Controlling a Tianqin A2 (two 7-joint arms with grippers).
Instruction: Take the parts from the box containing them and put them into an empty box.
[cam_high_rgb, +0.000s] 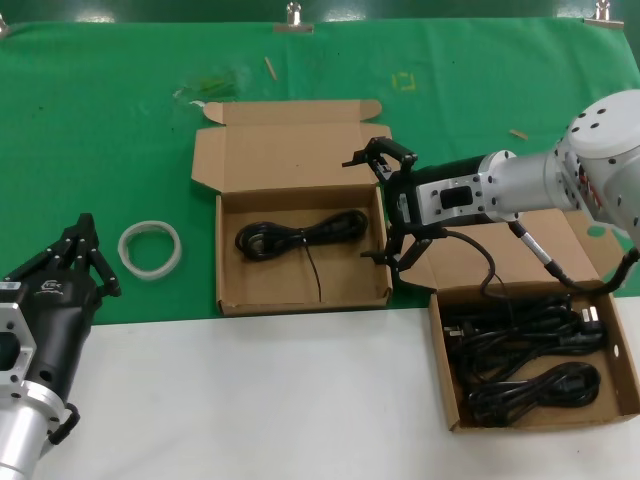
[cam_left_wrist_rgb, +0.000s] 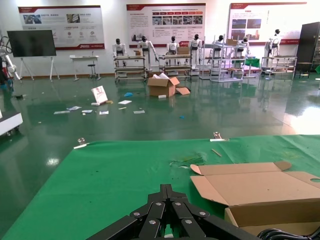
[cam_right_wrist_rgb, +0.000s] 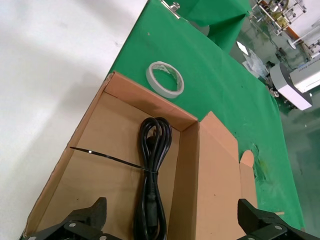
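Note:
The middle cardboard box lies open and holds one black power cord bundle. The right cardboard box holds several black cords. My right gripper is open and empty, hovering over the middle box's right wall. In the right wrist view the right gripper straddles the box's back wall, with the cord lying below between the jaws. My left gripper is shut and empty, parked at the left; it also shows in the left wrist view.
A whitish tape ring lies on the green mat left of the middle box; it also shows in the right wrist view. The middle box's flap lid stands open at the back. A thin black strand trails from the cord.

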